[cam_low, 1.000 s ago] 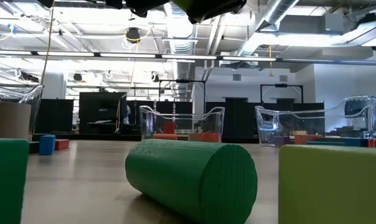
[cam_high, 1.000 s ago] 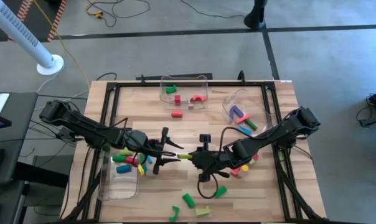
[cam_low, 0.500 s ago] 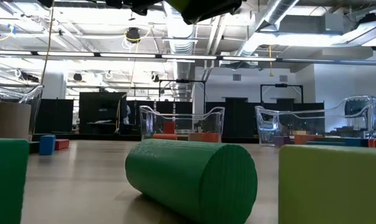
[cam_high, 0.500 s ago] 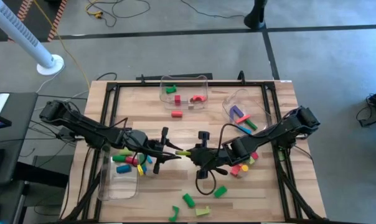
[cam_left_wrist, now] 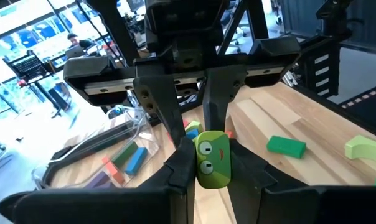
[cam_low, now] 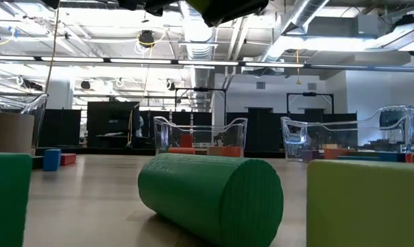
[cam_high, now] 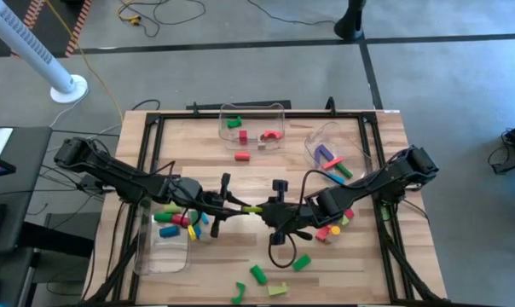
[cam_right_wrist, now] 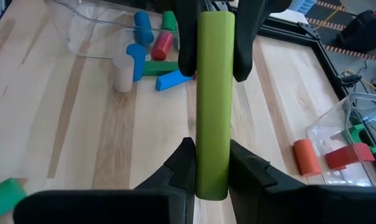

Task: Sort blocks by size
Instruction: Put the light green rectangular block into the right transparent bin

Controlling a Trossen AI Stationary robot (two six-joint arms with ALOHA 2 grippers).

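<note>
Where a second ago stood apart, left gripper (cam_high: 239,207) now clamped on yellow-green bar (cam_high: 251,208), right gripper (cam_high: 266,211) gripping too; mid-worktop, aloft, long axis between side edges

industrial lab, exposed ceiling ducts (cam_low: 193,31)

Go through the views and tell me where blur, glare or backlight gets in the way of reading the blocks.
Low view: the green cylinder and the blocks at the frame edges loom soft and oversized, with ceiling lights glaring behind. Left wrist view: bright windows wash out the background. Right wrist view: the lime-green bar is sharp and evenly lit. High view: even light, blocks tiny.
</note>
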